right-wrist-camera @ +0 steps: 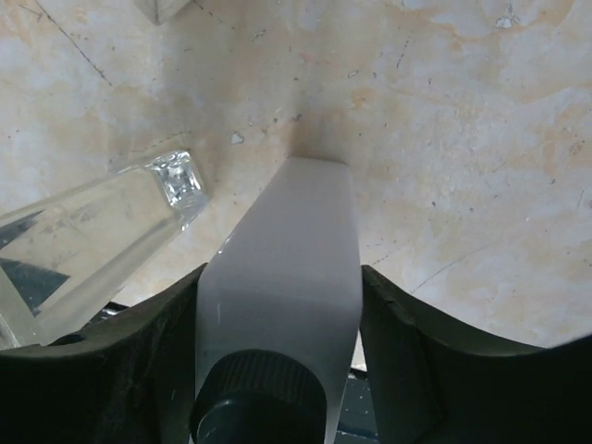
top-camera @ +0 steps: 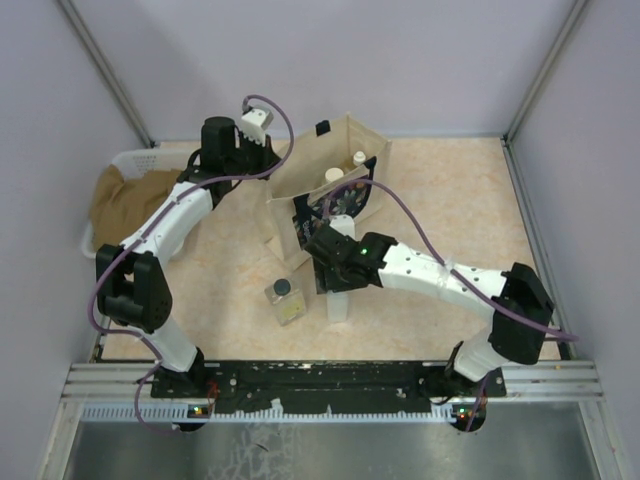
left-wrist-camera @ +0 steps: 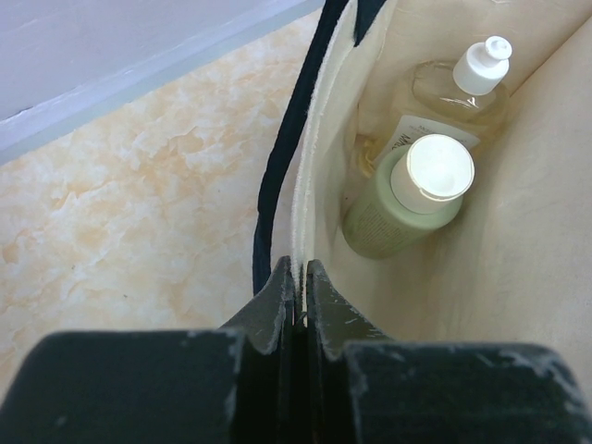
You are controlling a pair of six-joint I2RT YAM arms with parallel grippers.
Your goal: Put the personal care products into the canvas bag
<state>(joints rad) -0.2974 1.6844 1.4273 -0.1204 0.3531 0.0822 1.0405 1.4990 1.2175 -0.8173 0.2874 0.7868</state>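
The canvas bag (top-camera: 300, 195) stands open at the back middle. My left gripper (top-camera: 268, 168) is shut on its left rim (left-wrist-camera: 302, 185), next to the navy handle (left-wrist-camera: 276, 176). Inside lie the olive-green bottle (left-wrist-camera: 400, 205) and the amber bottle (left-wrist-camera: 460, 88); both caps also show in the top view (top-camera: 333, 175) (top-camera: 359, 157). My right gripper (top-camera: 337, 268) is closing on the white rectangular bottle (right-wrist-camera: 287, 240) near its dark cap (right-wrist-camera: 252, 398). That bottle is upright with its base at the table (top-camera: 340, 305). The clear square bottle (top-camera: 285, 298) lies just left of it (right-wrist-camera: 102, 231).
A white plastic basket (top-camera: 128, 160) with brown cloth (top-camera: 130, 200) sits at the far left, beside my left arm. Grey walls and metal posts close the table (top-camera: 450, 200) on three sides.
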